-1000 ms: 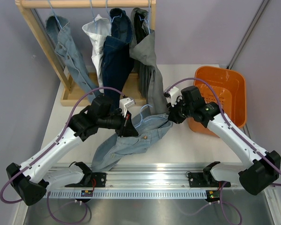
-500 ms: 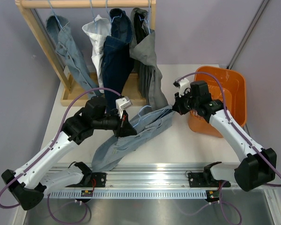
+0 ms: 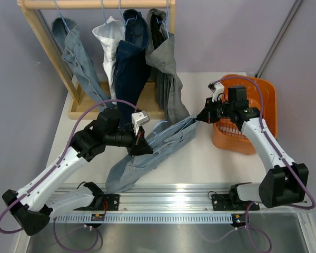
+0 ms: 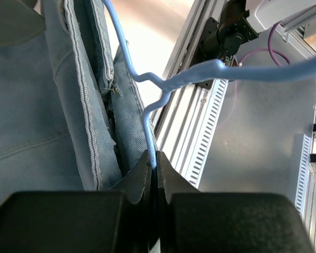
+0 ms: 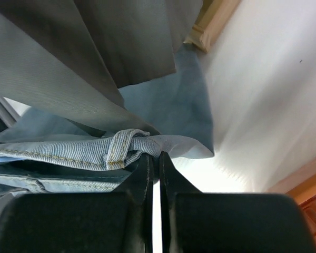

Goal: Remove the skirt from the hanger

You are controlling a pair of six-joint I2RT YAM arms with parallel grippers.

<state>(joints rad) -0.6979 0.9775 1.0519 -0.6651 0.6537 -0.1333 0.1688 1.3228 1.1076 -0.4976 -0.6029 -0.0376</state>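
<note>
Since a second ago the right gripper (image 3: 202,118) has swung outward toward the orange bin (image 3: 265,94). This draws the denim skirt (image 3: 163,142) into a taut band between the two arms, while the left gripper (image 3: 141,146) has stayed almost still.

The right fingers are pinched shut on the skirt's waistband edge, with a belt loop lying just beyond their tips. A grey hanging garment (image 5: 68,47) droops above them. The left fingers are clamped on the wire of the blue hanger (image 4: 263,74), whose hook bends away ahead of the tips, and the skirt's folded denim lies just to one side.

The skirt appears not yet free of the hanger. To finish well, the pull should probably run along the hanger's arm, so the waistband slides off its end instead of snagging, with both pinches kept firm.
</note>
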